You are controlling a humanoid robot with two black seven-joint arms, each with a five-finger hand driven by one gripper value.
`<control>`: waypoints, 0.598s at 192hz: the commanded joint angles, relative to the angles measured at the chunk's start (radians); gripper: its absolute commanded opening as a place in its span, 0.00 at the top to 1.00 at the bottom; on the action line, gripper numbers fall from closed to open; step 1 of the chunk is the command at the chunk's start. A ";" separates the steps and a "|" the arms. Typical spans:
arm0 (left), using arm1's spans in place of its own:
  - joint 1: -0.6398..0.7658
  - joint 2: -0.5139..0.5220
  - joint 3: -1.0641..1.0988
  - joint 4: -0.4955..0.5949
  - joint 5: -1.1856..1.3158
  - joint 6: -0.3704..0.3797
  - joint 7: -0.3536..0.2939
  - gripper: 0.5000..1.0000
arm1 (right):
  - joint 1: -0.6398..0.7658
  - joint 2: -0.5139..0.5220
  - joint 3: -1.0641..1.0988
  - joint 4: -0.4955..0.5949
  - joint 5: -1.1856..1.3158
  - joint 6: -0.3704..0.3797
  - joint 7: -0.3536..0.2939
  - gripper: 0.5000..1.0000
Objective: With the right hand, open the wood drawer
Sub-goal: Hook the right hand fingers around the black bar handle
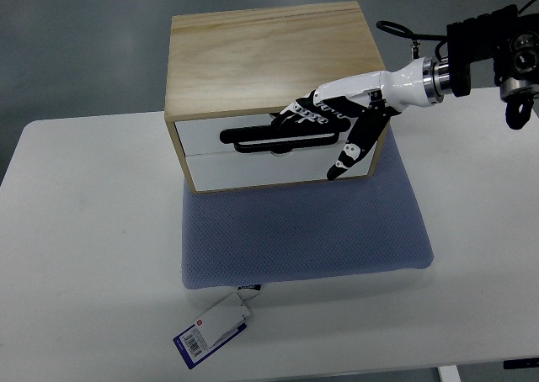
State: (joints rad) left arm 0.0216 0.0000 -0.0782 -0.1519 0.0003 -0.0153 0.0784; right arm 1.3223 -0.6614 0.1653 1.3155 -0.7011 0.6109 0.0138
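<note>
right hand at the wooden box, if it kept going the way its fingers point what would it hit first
The right hand points left across the white drawer front of the light wooden box. It would likely meet the black slot handle first, though depth is unclear.

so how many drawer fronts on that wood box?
2. The upper drawer has the black slot handle, with the right hand across it. The lower drawer sits just beneath, above the blue pad. The other sides of the box are hidden.

one camera only: we looked steeply down from the robot's side, moderately near, onto the table (84, 230).
</note>
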 commanded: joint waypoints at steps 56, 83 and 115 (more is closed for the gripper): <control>0.000 0.000 0.000 0.000 0.000 0.000 0.000 0.00 | -0.003 0.013 -0.013 -0.033 -0.008 0.000 0.000 0.12; 0.000 0.000 0.000 0.000 0.001 0.000 0.000 0.00 | -0.017 0.023 -0.015 -0.038 -0.011 0.000 0.000 0.12; 0.000 0.000 0.000 0.000 0.000 0.000 0.000 0.00 | -0.018 0.037 -0.023 -0.058 -0.014 0.000 0.002 0.12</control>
State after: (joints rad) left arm 0.0215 0.0000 -0.0782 -0.1519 0.0006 -0.0153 0.0783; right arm 1.3052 -0.6307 0.1458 1.2665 -0.7139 0.6109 0.0148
